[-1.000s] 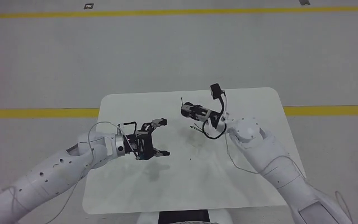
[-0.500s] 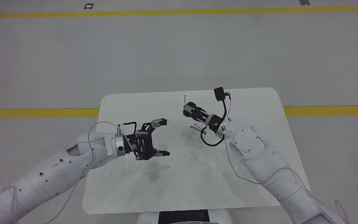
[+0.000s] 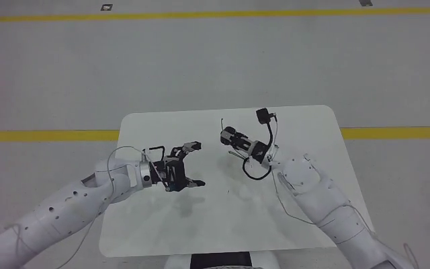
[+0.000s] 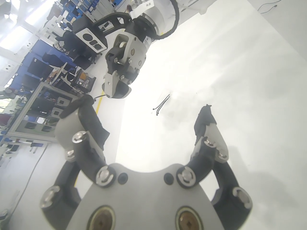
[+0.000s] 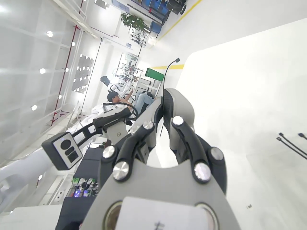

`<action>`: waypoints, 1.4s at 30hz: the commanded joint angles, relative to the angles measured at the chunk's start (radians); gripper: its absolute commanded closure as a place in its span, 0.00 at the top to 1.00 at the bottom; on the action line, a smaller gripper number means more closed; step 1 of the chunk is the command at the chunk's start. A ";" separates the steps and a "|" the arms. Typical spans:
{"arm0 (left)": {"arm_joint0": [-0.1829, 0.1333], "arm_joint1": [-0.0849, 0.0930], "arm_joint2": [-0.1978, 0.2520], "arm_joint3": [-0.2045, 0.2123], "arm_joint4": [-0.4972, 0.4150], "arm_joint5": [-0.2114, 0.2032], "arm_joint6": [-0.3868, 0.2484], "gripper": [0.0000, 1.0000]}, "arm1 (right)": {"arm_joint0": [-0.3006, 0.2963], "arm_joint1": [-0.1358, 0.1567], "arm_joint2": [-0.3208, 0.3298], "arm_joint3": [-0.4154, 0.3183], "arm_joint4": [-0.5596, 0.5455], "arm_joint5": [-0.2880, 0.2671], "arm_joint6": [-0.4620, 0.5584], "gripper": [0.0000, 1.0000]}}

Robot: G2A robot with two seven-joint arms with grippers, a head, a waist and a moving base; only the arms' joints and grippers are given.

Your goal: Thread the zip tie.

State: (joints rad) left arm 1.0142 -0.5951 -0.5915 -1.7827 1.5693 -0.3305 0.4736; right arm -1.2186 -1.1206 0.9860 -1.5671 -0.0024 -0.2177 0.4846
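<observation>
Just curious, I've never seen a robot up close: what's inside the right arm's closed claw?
The right gripper pinches a thin black zip tie. Its head end sticks out beyond the grip, and the stretch clamped inside is covered.

top: overhead, far, facing down | wrists: near, facing each other | shared: table (image 3: 154, 134)

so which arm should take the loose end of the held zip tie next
Probably left: the left gripper is open and empty, facing the right gripper, which is shut on the zip tie.
</observation>
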 commanded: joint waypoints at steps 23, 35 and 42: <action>-0.105 0.016 0.092 0.052 0.001 0.111 0.065 1.00 | -0.011 0.011 0.054 0.077 0.378 -0.122 0.434 0.00; -0.295 0.030 0.349 0.137 0.001 0.301 0.189 1.00 | 0.029 0.001 0.021 0.144 0.556 -0.090 0.637 0.00; -0.290 0.027 0.345 0.132 0.001 0.301 0.162 1.00 | 0.018 0.000 0.012 0.127 0.552 -0.067 0.626 0.00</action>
State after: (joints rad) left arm 0.7240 -0.5672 -0.2454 -1.6497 1.5700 -0.0297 0.6461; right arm -1.1977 -1.1195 1.0019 -1.4334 0.5388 -0.2924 1.1038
